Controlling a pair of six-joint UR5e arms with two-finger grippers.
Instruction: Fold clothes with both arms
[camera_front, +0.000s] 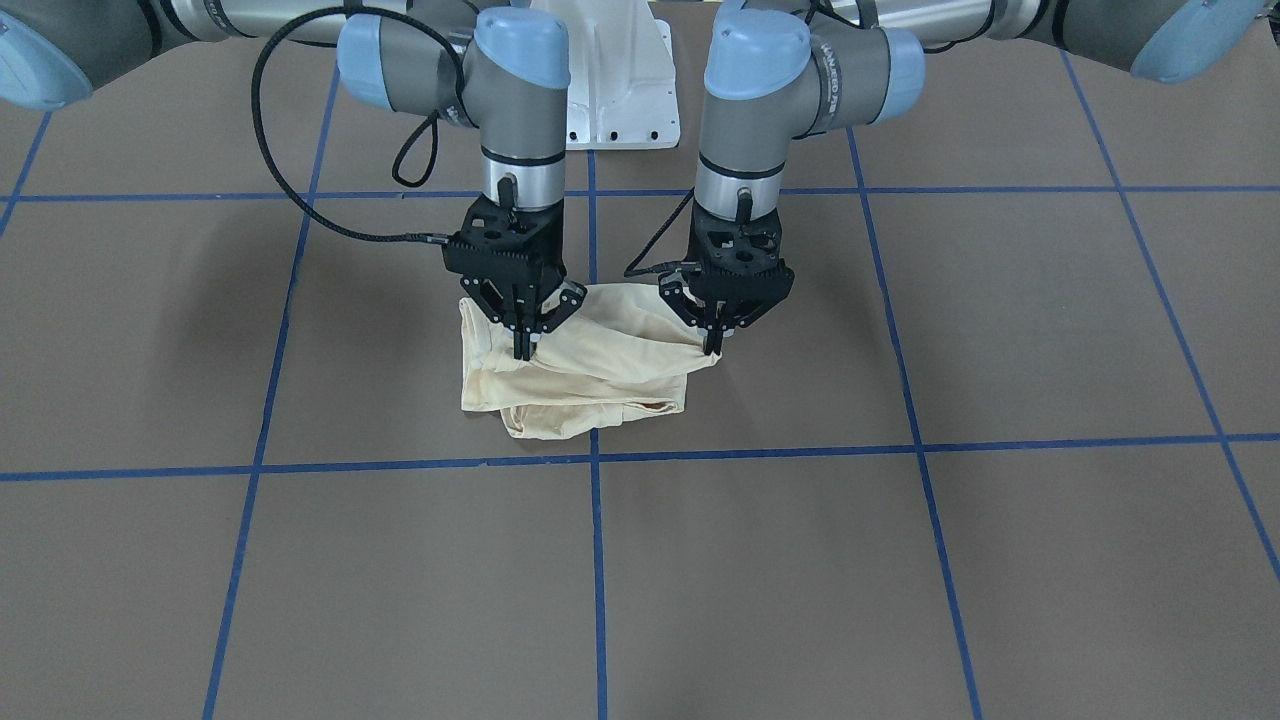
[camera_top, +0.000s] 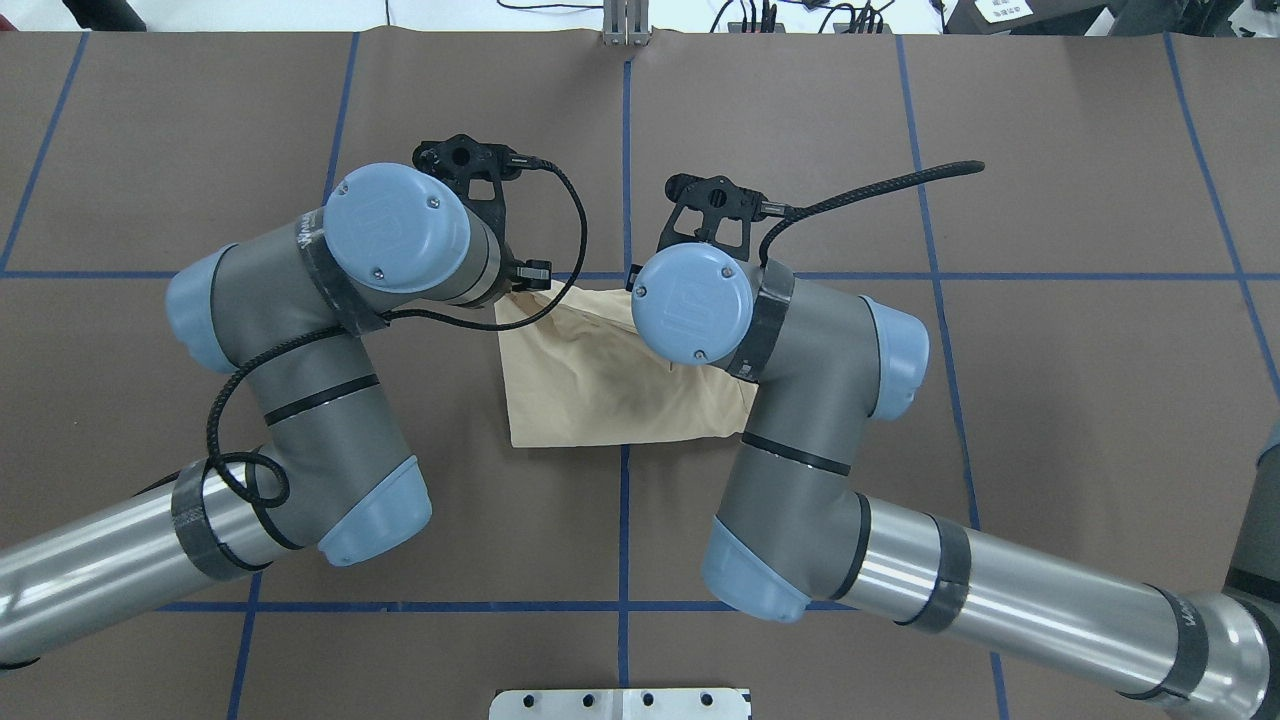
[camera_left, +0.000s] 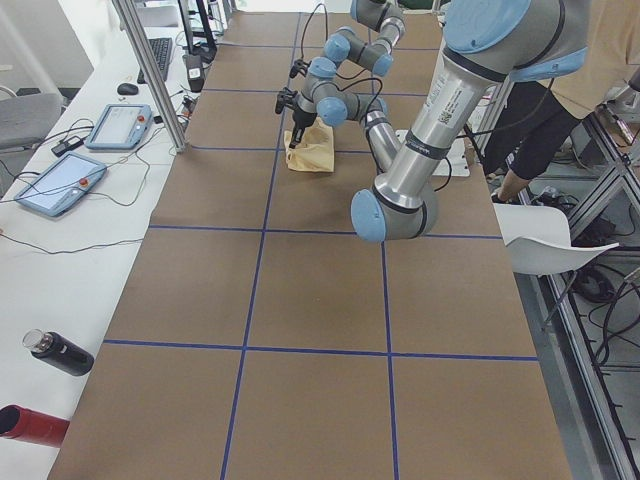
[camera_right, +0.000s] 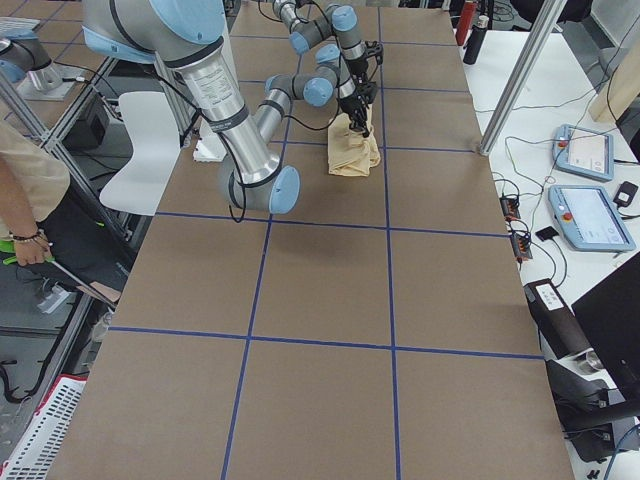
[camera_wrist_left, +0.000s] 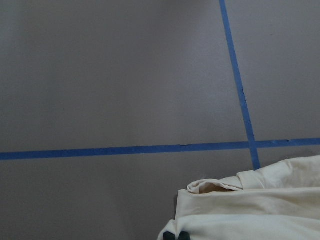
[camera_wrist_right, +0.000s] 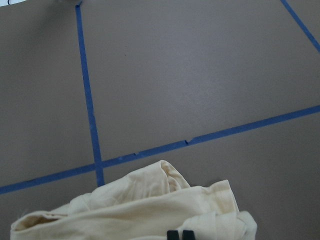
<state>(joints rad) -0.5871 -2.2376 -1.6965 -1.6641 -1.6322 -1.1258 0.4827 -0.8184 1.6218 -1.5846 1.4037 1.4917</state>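
Brown paper covers the desk (camera_front: 900, 560), marked into large squares by blue tape lines (camera_front: 596, 560). Just left of centre in the front-facing view lies the pale cream-yellow T-shirt (camera_front: 600, 370), bunched into a folded bundle. It straddles the vertical tape line and sits just above the horizontal one. No print shows on it.

Both arms reach down to the bundle's upper edge. The left arm (camera_front: 760, 110) is on the right of that view. The left gripper (camera_front: 714, 345) has its jaws pressed together on the shirt's right-hand corner. The right arm (camera_front: 520, 100) is on the left of the view. The right gripper (camera_front: 522, 345) has its jaws pinching the fabric near the bundle's upper left. The top layer of cloth runs between the two grips.

Each wrist view shows dark fingertips close together at the bottom edge, with cream folds around them. In the overhead view the shirt (camera_top: 610, 390) lies at centre, partly hidden under both wrists. A white pedestal base (camera_front: 620, 90) sits at top centre of the front-facing view.
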